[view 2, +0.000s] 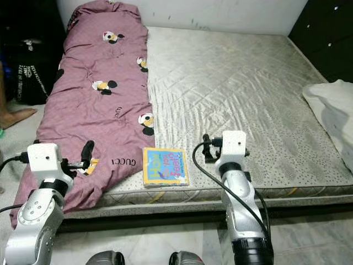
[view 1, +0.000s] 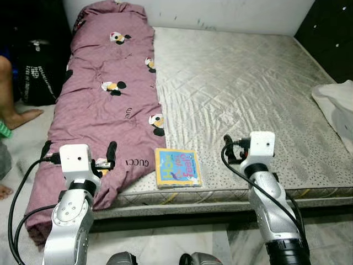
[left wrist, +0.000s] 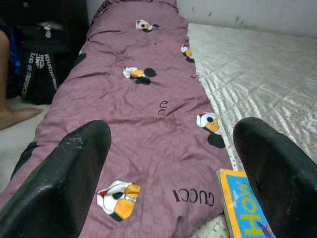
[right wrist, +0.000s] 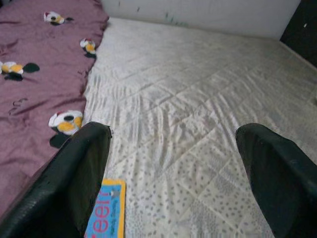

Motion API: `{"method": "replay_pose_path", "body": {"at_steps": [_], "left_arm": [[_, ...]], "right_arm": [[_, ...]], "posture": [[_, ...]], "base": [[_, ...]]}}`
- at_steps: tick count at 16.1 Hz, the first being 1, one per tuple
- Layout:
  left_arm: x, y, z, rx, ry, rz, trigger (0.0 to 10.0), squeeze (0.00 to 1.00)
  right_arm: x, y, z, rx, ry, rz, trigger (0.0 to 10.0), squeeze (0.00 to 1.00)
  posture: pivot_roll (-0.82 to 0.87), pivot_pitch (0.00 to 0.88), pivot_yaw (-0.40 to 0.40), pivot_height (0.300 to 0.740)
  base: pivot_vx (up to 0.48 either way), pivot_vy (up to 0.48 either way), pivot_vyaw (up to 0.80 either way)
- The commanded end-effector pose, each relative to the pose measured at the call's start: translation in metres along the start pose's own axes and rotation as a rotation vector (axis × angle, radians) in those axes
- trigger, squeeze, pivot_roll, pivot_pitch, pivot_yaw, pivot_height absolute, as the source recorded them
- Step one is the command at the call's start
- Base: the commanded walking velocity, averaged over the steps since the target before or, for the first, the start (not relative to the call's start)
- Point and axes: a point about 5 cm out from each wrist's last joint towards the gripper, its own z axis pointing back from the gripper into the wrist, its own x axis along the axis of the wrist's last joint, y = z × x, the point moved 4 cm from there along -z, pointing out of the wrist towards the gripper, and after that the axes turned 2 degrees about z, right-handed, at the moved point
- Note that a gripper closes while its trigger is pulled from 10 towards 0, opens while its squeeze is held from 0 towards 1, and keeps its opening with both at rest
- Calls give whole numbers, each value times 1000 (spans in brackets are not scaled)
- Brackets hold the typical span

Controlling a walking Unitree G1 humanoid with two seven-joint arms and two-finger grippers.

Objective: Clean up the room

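A purple blanket [view 1: 105, 110] with cartoon prints lies lengthwise along the left side of a bare grey mattress [view 1: 248, 83]. A thin colourful children's book [view 1: 176, 167] rests flat at the mattress's front edge, just right of the blanket's lower end. My left gripper [view 1: 80, 146] hovers open over the blanket's near end, left of the book [left wrist: 245, 208]. My right gripper [right wrist: 173, 131] is open above the front of the mattress, to the right of the book [right wrist: 105, 213]. Neither holds anything.
A white pillow or cloth [view 1: 337, 105] lies at the mattress's right edge. A person's bare leg and foot [view 1: 22, 117] and a black bag [view 1: 38, 77] are on the floor to the left. Dark furniture [view 1: 331, 33] stands at the far right. Tiled floor [view 1: 165, 243] is below me.
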Motion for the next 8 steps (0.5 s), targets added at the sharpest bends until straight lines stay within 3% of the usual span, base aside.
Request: {"method": "replay_pose_path", "body": {"at_steps": [1,8], "left_arm": [[2,-3,2,-6,-5,-2,10000,0],[6,-7,4,-41,-26,13,10000,0]], "right_arm": [[4,-2,1,-2,-8,-3,10000,0],[4,-2,1,4,-8,-8,10000,0]], "posture": [[21,116,-105,740],[20,124,-105,740]], "base": [[0,0,0],[0,0,0]]}}
